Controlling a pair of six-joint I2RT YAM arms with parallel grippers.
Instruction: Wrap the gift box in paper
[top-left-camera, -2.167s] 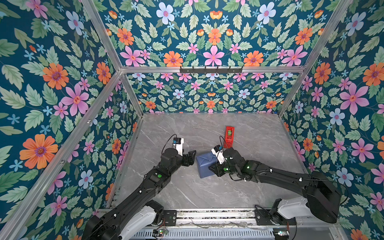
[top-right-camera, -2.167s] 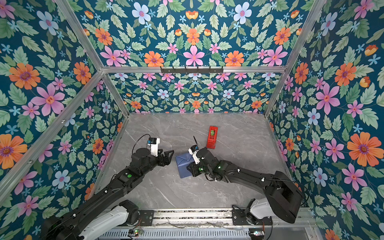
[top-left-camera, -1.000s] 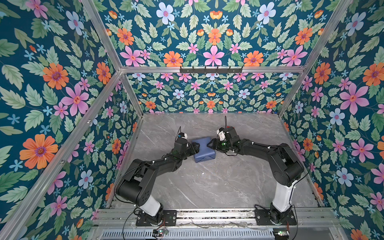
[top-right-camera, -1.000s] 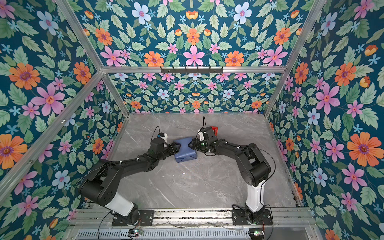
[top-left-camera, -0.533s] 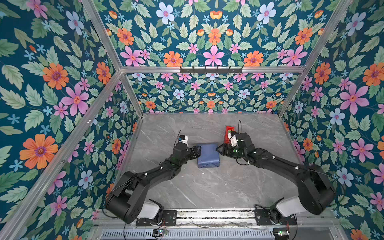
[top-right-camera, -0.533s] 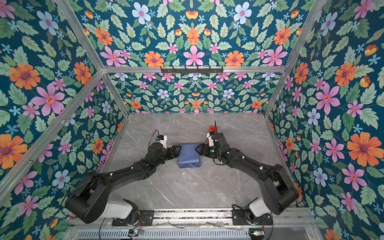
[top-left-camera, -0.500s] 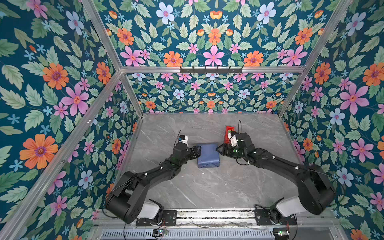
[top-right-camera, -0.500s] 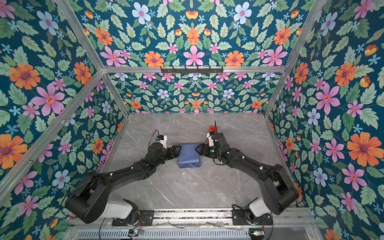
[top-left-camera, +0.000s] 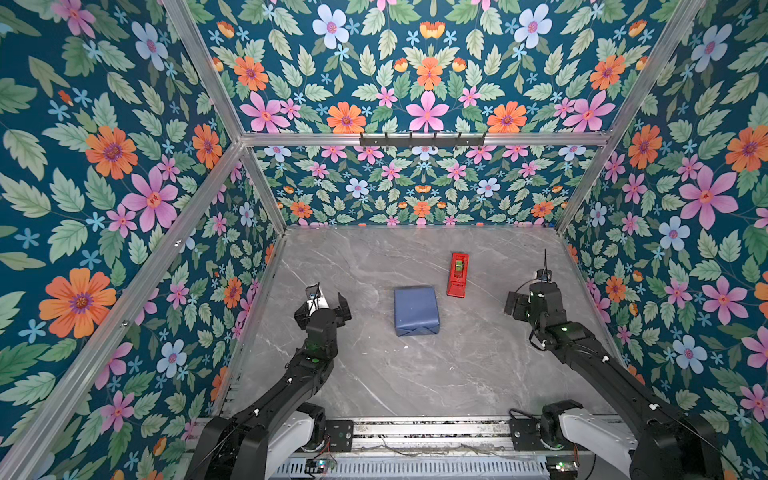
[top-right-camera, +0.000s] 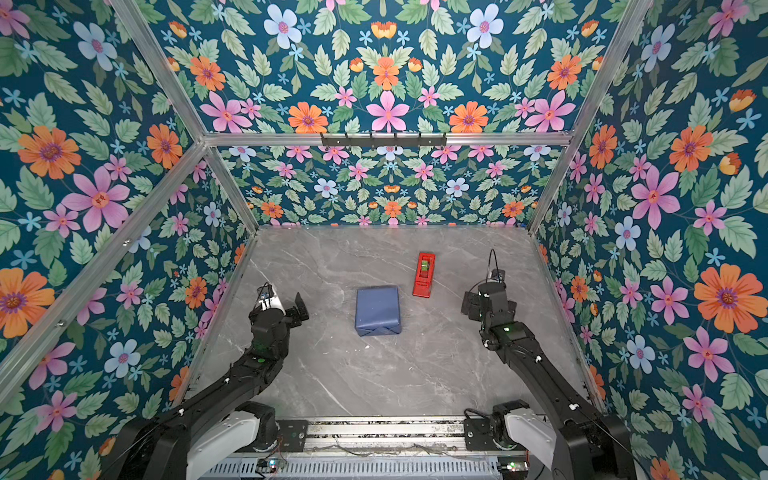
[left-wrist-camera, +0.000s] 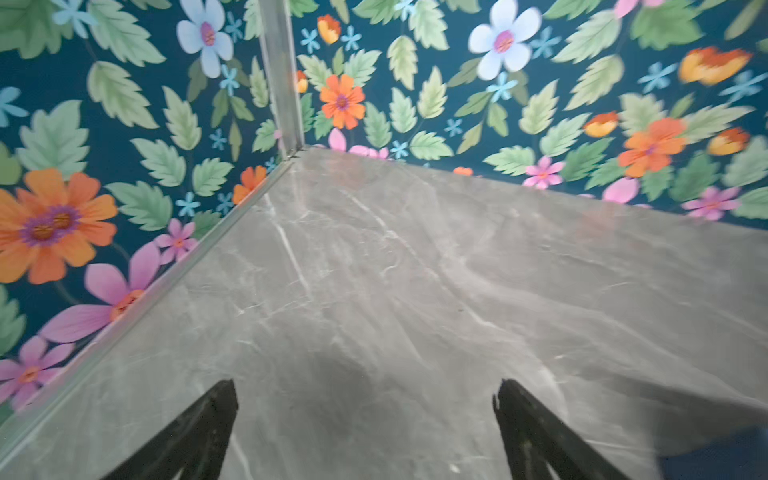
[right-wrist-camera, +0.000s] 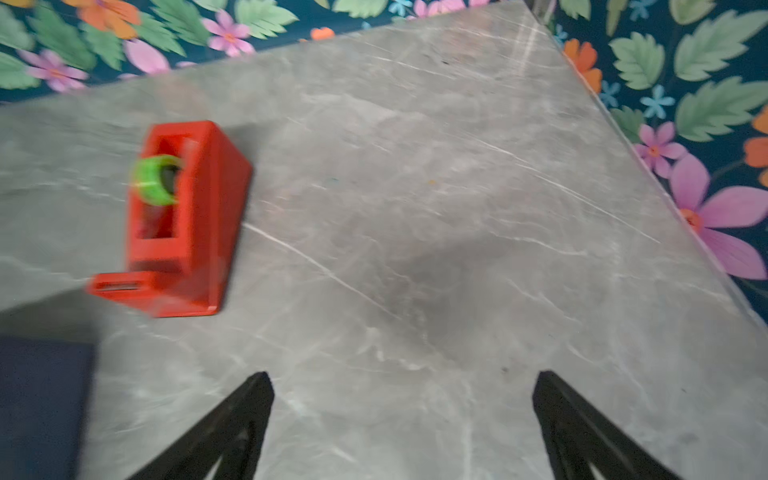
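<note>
Floral walls (top-left-camera: 124, 174) close in a grey marble table (top-left-camera: 415, 374), and nothing on it is in either gripper's grasp.

On the left, your left gripper (left-wrist-camera: 365, 388) hangs over bare table near the wall, jaws spread wide and empty.

At the middle lies the paper (top-left-camera: 416, 309), dark blue side out, folded tight round the box; none of the box itself shows. It sits flat, well apart from both grippers. Its long axis seems to run from the near edge toward the far wall, leaning slightly, and the end with the triangular folds (top-left-camera: 417, 330) faces you.

Expect it to be light, stiff underneath, and slick on the skin. If you must move it, pinch across the two long sides or press down on top. Don't pull on the end flaps, since I can't tell if they are taped.

Just beyond its far right corner stands the red tape dispenser (top-left-camera: 457, 274), not touching it.

On the right, your right gripper (right-wrist-camera: 403, 376) is also wide and empty.
</note>
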